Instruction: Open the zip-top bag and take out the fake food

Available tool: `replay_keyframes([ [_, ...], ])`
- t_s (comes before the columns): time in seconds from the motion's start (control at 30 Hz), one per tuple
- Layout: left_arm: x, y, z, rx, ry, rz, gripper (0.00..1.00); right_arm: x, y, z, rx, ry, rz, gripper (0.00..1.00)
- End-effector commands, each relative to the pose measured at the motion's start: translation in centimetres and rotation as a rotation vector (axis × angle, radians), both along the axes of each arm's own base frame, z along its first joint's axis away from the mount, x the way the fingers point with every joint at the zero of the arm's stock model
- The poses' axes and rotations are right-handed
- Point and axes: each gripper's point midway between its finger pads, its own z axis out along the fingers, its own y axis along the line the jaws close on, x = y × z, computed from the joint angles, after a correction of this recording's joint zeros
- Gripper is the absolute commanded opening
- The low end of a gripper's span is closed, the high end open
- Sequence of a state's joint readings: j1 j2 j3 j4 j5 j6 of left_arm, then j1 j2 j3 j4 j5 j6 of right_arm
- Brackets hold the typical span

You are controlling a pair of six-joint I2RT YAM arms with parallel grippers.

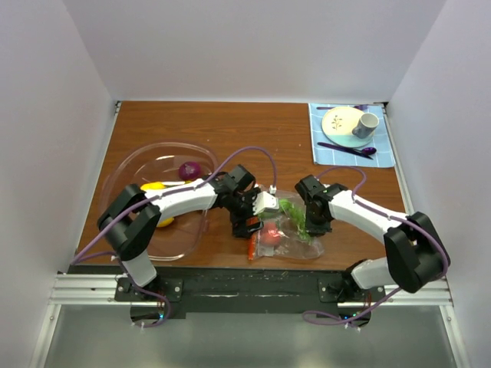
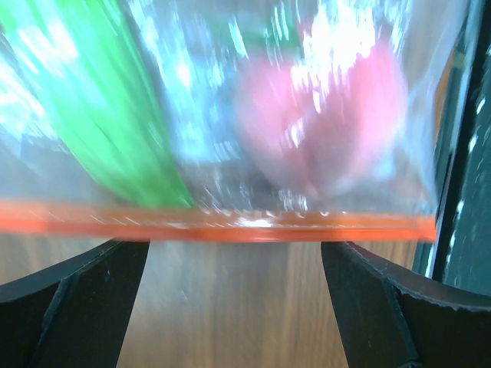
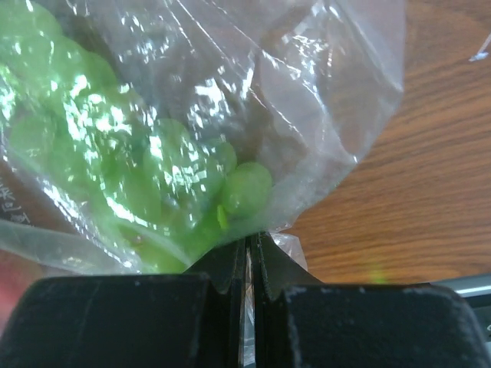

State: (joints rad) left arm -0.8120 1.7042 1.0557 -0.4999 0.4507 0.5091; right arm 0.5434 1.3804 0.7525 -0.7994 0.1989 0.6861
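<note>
The zip-top bag (image 1: 290,236) lies crumpled on the wooden table between my two grippers. Through its clear plastic I see fake food: a green bunch (image 3: 146,161) and a pink-red piece (image 2: 330,115), plus a long green piece (image 2: 100,115). My left gripper (image 2: 234,307) is open, and the bag's orange-red zip strip (image 2: 230,228) runs across just beyond its fingertips. In the top view it sits at the bag's left edge (image 1: 247,225). My right gripper (image 3: 249,245) is shut on a fold of the bag's plastic beside the green bunch, on the bag's right side (image 1: 311,222).
A large clear bowl (image 1: 123,172) stands at the left under my left arm, holding a purple piece (image 1: 189,169) and yellow pieces (image 1: 153,185). A blue cloth (image 1: 383,157) at the back right carries a plate, a cup and a spoon. The table's front edge runs just in front of the bag.
</note>
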Motion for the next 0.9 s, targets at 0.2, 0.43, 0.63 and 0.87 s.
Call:
replay_keyframes([
  [0.2,-0.2,-5.5,2.2,-0.189,0.035,-0.113,1.0,0.7,1.3,-1.5,0.032,-0.014,-0.005,0.0],
  [0.43,-1.2,-7.8,1.9,-0.218,0.068,-0.14,1.0,0.5,2.1,-1.8,0.049,-0.011,0.004,0.0],
  [0.63,1.6,-9.4,2.4,-0.268,-0.047,-0.033,1.0,0.1,3.1,-2.3,0.058,-0.003,0.028,0.0],
  [0.87,4.2,-9.3,2.5,-0.292,-0.161,0.1,1.0,-1.1,4.1,-3.1,0.069,0.01,0.064,0.0],
])
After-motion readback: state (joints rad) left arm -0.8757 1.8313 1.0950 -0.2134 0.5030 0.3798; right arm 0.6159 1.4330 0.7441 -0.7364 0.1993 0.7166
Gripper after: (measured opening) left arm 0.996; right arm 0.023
